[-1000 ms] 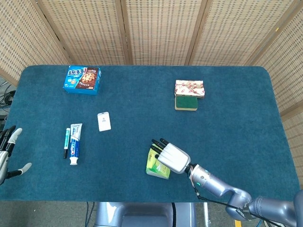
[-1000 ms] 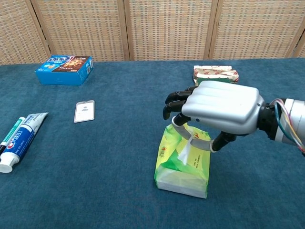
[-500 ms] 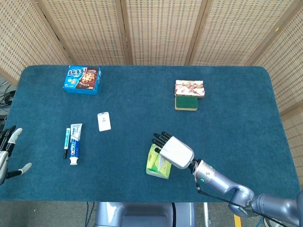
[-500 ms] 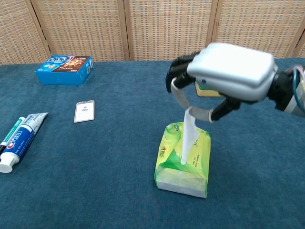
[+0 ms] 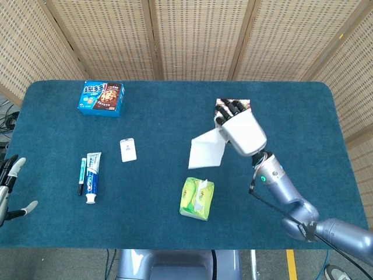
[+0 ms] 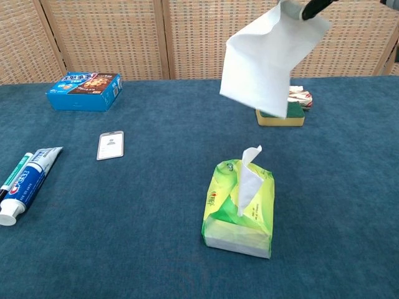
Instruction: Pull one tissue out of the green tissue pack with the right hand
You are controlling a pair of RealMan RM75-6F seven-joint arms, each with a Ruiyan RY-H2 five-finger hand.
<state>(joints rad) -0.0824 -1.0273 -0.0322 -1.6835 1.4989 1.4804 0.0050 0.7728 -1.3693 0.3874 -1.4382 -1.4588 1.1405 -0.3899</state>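
Observation:
The green tissue pack (image 5: 197, 198) (image 6: 240, 208) lies near the table's front edge, with a fresh white tissue poking up from its slot. High above the table, my right hand (image 5: 239, 128) pinches a pulled-out white tissue (image 5: 206, 153) (image 6: 269, 59) that hangs free and unfolded, clear of the pack. In the chest view only a dark fingertip (image 6: 313, 7) of that hand shows at the top edge. My left hand (image 5: 8, 186) sits at the far left edge of the head view, its fingers spread and holding nothing.
A blue cookie box (image 5: 101, 98) lies at the back left. A white card (image 5: 128, 149), a toothpaste tube (image 5: 92, 176) and a pen (image 5: 82, 175) lie on the left. A patterned box behind a green sponge (image 6: 280, 116) sits at the back right, partly behind the hand.
My right hand rose and moved back from the pack, drawing the tissue fully out. The tissue now hangs free in the air, and another one stands up from the slot.

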